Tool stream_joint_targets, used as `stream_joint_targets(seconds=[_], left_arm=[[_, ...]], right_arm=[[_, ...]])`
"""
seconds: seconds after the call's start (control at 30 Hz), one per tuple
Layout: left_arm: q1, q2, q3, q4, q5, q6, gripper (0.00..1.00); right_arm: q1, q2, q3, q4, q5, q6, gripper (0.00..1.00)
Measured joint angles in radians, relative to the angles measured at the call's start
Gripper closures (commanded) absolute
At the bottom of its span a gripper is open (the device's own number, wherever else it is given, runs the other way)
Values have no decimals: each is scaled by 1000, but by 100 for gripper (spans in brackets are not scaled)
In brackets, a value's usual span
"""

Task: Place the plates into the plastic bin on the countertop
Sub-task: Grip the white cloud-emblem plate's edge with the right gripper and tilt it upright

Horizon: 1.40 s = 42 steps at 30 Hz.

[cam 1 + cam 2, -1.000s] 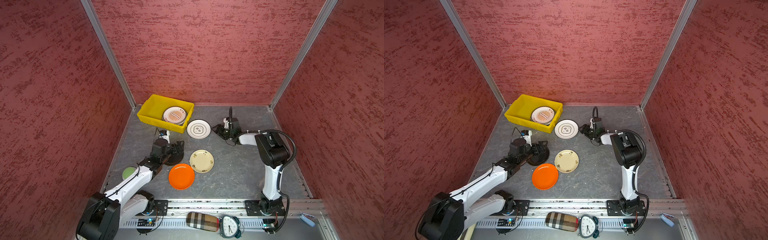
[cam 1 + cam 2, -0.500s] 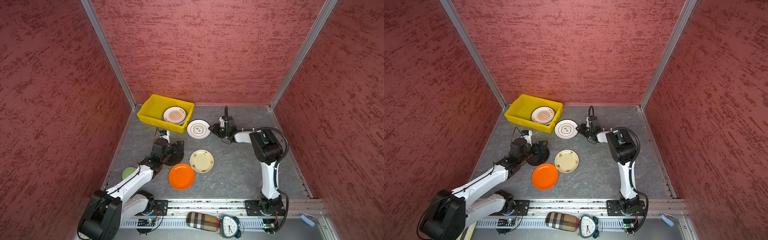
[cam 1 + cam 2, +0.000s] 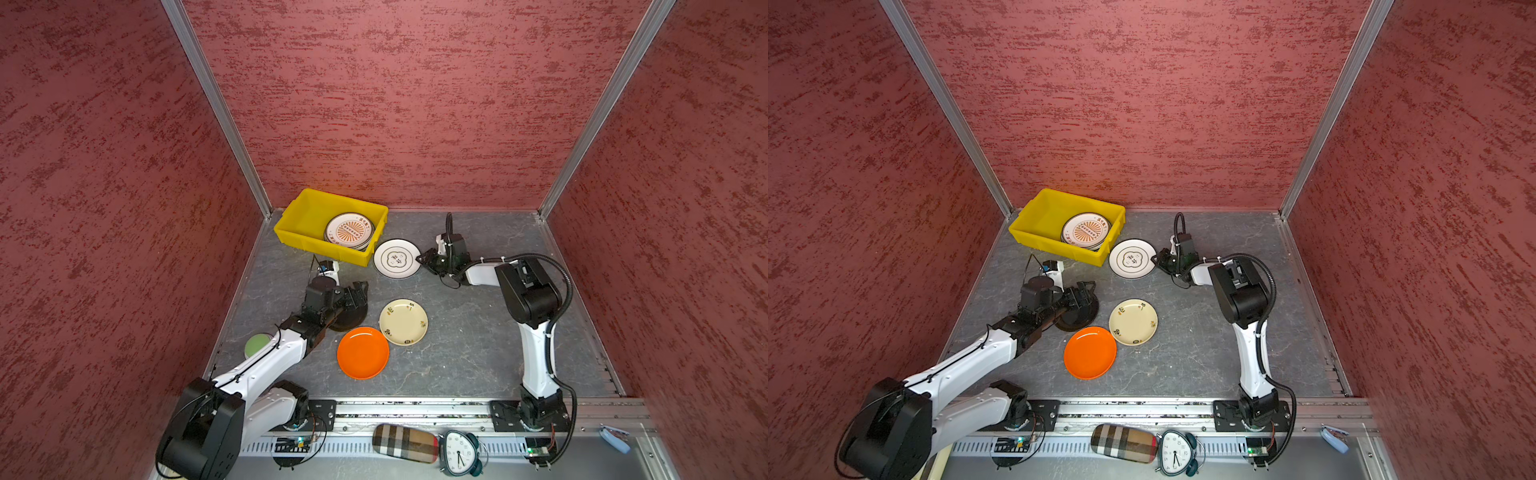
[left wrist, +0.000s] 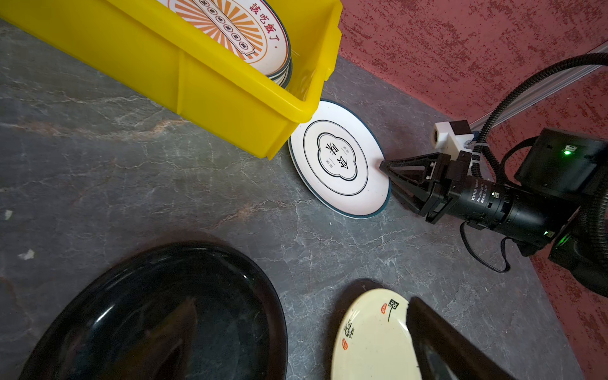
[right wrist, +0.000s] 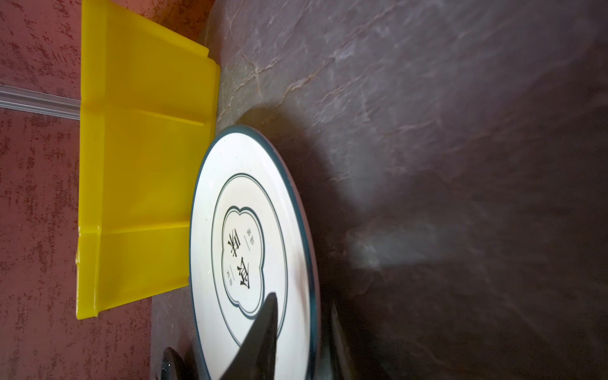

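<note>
right gripper (image 3: 420, 259): jaws narrow, one finger over and one under the rim of the cloud plate (image 3: 397, 258); firm grip cannot be told. cloud plate: on countertop (image 3: 465, 345), just beside a corner of the bin (image 3: 316, 246). bin: holds sunburst plate (image 3: 349, 230) atop a stack. left gripper (image 3: 360, 291): wide open, empty, over black plate (image 3: 347, 322). cream plate (image 3: 403, 322), orange plate (image 3: 363, 352): on countertop, just beside each other.

Black plate (image 3: 348, 322) — half under end effector (image 3: 360, 293)
</note>
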Motion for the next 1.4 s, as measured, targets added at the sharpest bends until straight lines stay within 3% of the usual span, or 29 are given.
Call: stream_joint_targets(seconds=[0.33, 0.6, 1.4], left_arm=[[11, -1, 0, -10, 6, -7, 0], [11, -1, 0, -10, 6, -8, 0], [16, -3, 0, -10, 1, -16, 0]], right_arm=[[1, 0, -9, 0, 16, 9, 93], [-2, -10, -32, 31, 20, 25, 100], [-53, -185, -220, 15, 86, 19, 100]])
